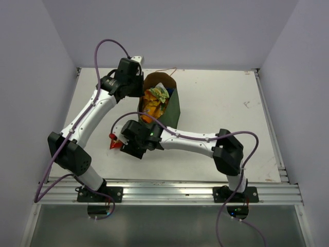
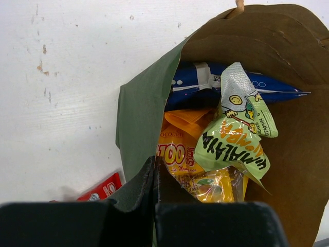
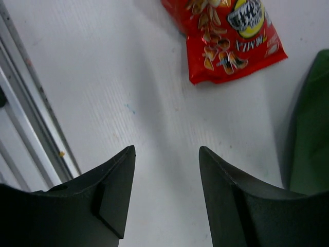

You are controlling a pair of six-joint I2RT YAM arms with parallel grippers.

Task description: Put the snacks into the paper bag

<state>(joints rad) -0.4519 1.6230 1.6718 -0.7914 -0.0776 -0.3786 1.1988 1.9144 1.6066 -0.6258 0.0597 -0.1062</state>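
Rim of paper bag point(image 2: 140, 118) pinched by left end effector point(image 2: 155, 167), right end effector point(image 3: 167, 157) parted over table point(image 3: 149, 98), red packet point(image 3: 229, 43) ahead

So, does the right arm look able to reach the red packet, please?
Probably yes: the right gripper is open and empty, and the red packet lies on bare table ahead of it, beside the paper bag.

Left arm point(image 1: 87, 116) & right arm point(image 1: 190, 138) are wearing white shells btwn chunky black joints. Purple cables point(image 1: 96, 54) are looping off each, down to black bases point(image 1: 100, 194). Green light point(image 1: 152, 135) is glowing nr right wrist. Left tool point(image 2: 155, 170) & right tool point(image 3: 167, 152) are showing matte black wedge fingers point(image 3: 115, 190).
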